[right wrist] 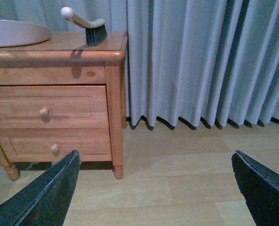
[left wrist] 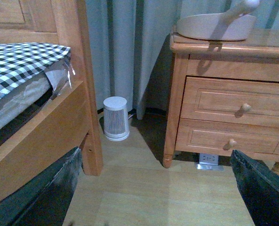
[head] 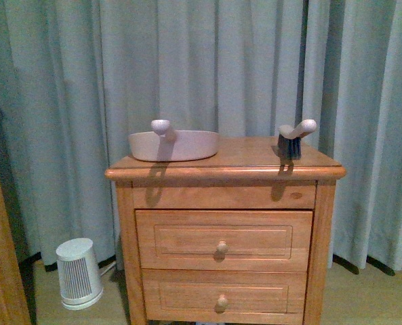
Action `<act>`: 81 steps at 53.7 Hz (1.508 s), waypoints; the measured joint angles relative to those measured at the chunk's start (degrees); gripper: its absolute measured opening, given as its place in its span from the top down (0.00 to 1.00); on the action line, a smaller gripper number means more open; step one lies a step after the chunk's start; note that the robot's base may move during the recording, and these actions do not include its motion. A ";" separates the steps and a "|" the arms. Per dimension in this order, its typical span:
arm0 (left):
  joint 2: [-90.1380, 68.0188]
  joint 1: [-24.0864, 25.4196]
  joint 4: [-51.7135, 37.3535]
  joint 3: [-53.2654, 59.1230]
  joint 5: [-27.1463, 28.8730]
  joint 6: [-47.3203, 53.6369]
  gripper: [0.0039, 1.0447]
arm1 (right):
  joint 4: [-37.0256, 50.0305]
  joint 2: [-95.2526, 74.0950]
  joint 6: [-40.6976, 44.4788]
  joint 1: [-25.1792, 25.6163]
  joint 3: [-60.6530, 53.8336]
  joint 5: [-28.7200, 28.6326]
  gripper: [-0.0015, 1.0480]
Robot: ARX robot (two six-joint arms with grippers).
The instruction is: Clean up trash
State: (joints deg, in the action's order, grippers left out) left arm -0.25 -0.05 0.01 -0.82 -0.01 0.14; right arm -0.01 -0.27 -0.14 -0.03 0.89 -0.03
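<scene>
No crumpled white trash wad shows in any view; it is hidden or out of view. A pinkish dustpan (head: pixel 173 144) with an upright handle sits on the left of the wooden nightstand's top (head: pixel 241 159); it also shows in the left wrist view (left wrist: pixel 214 26) and the right wrist view (right wrist: pixel 14 32). A small hand brush (head: pixel 294 139) with dark bristles stands at the top's right, also seen in the right wrist view (right wrist: pixel 90 27). My left gripper (left wrist: pixel 160 188) is open and empty, low over the floor. My right gripper (right wrist: pixel 158 188) is open and empty over the floor.
The nightstand has two drawers (head: pixel 222 248). A small white ribbed appliance (head: pixel 78 273) stands on the floor to its left. A wooden bed frame (left wrist: pixel 68 94) with a checked cover (left wrist: pixel 17 66) is at the left. Grey curtains (head: pixel 207 61) hang behind. A power strip (left wrist: pixel 208 159) lies under the nightstand.
</scene>
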 joint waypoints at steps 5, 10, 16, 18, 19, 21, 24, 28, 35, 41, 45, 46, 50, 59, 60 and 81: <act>0.00 0.00 0.00 0.00 0.00 0.00 0.07 | 0.00 0.00 0.00 0.00 0.00 0.00 0.07; 0.00 0.00 0.00 0.00 0.00 0.00 0.07 | 0.00 0.00 0.00 0.00 0.00 0.00 0.07; 0.00 0.00 0.00 0.00 0.00 0.00 0.07 | 0.00 0.00 0.00 0.00 0.00 0.00 0.07; 0.00 0.00 0.00 0.00 0.00 0.00 0.07 | 0.00 0.02 0.00 0.00 0.00 0.00 0.07; 0.00 0.00 0.00 0.00 0.00 0.00 0.07 | 0.00 0.00 0.00 0.00 0.00 0.00 0.07; 0.00 0.00 0.00 0.00 0.00 0.00 0.07 | 0.00 0.00 0.00 0.00 0.00 0.00 0.07; 0.00 0.00 0.00 0.00 0.00 0.00 0.07 | 0.00 0.00 0.00 0.00 0.00 0.00 0.07; 0.00 0.00 0.00 0.00 0.00 0.00 0.07 | 0.00 0.00 0.00 0.00 0.00 0.00 0.07; 0.00 0.00 0.00 0.00 0.00 0.00 0.07 | 0.00 0.00 0.00 0.00 0.00 0.00 0.07; 0.00 0.00 0.00 0.00 0.00 0.00 0.07 | 0.00 0.00 0.00 0.00 0.00 0.00 0.07; 0.00 0.00 0.00 0.00 0.00 0.00 0.07 | 0.00 0.02 0.00 0.00 0.00 0.00 0.07; 0.00 0.00 0.00 0.00 0.00 0.00 0.07 | 0.00 0.00 0.00 0.00 0.00 0.00 0.07; 0.00 0.00 0.00 0.00 0.00 0.00 0.07 | 0.00 0.00 0.00 0.00 0.00 0.00 0.07; 0.00 0.00 0.00 0.00 0.00 0.00 0.07 | 0.00 0.00 0.00 0.00 0.00 0.00 0.07; 0.00 0.00 0.00 0.00 0.00 0.00 0.07 | 0.00 0.00 0.00 0.00 0.00 0.00 0.07; 0.00 0.00 0.00 0.00 0.00 0.00 0.07 | 0.00 0.00 0.00 0.00 0.00 0.00 0.07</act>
State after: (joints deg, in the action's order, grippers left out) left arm -0.25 -0.05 0.01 -0.82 -0.01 0.14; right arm -0.01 -0.27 -0.14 -0.03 0.89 -0.03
